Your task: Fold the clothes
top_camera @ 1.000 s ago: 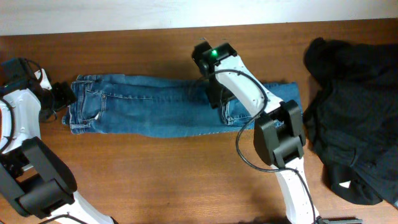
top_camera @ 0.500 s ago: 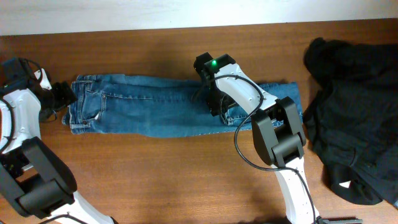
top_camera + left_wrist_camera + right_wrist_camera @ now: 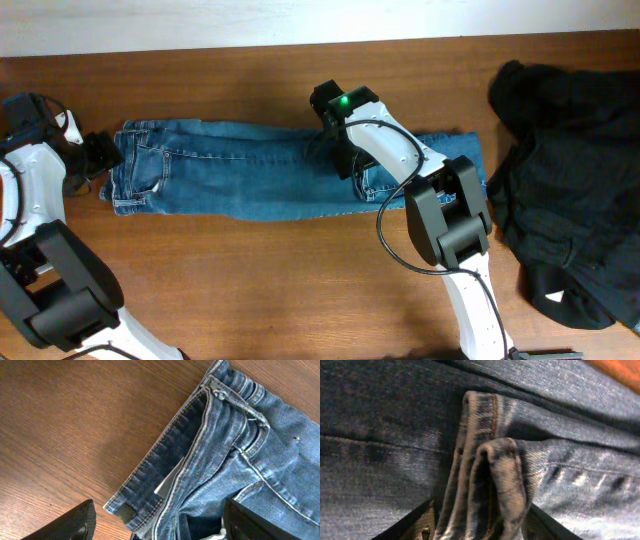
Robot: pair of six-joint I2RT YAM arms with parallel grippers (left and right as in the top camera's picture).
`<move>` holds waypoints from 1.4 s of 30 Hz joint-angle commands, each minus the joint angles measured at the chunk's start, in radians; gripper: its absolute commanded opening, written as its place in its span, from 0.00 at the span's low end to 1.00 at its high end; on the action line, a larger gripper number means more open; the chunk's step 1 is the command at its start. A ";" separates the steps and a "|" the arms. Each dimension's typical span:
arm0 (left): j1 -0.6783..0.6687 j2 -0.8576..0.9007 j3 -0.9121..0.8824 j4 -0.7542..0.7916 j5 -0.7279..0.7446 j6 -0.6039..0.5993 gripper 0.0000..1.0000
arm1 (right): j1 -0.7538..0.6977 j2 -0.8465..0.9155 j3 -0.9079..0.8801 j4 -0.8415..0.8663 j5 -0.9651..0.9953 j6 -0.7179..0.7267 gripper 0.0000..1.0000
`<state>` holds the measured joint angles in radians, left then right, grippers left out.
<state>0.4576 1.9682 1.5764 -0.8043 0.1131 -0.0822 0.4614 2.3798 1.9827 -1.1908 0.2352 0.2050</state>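
Note:
A pair of blue jeans (image 3: 230, 170) lies flat across the wooden table, waistband to the left. My left gripper (image 3: 100, 155) is open at the waistband end. In the left wrist view its fingers (image 3: 155, 525) straddle the open waistband (image 3: 165, 485) without closing on it. My right gripper (image 3: 345, 160) sits low on the jeans right of the middle. In the right wrist view its fingers (image 3: 480, 527) are closing around a bunched fold of denim with a seam (image 3: 495, 480).
A crumpled black garment (image 3: 570, 170) lies in a heap at the right side of the table. Bare wooden table (image 3: 250, 290) runs along the front of the jeans. A pale wall edge borders the back.
My right wrist has moved a little toward the front, down over the jeans. The left arm and the jeans' outline have not moved.

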 commanded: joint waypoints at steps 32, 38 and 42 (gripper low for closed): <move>0.003 0.003 0.008 -0.001 0.003 0.008 0.81 | 0.215 -0.095 0.459 -0.116 -0.045 -0.005 0.04; 0.003 0.003 0.008 -0.001 0.004 0.008 0.81 | 0.222 -0.060 0.456 -0.048 -0.180 0.016 0.04; 0.003 0.003 0.008 -0.001 0.003 0.008 0.81 | 0.227 -0.033 0.456 -0.015 -0.300 0.016 0.04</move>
<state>0.4576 1.9682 1.5764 -0.8043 0.1131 -0.0826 0.6735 2.3173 2.4233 -1.2236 0.0551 0.2104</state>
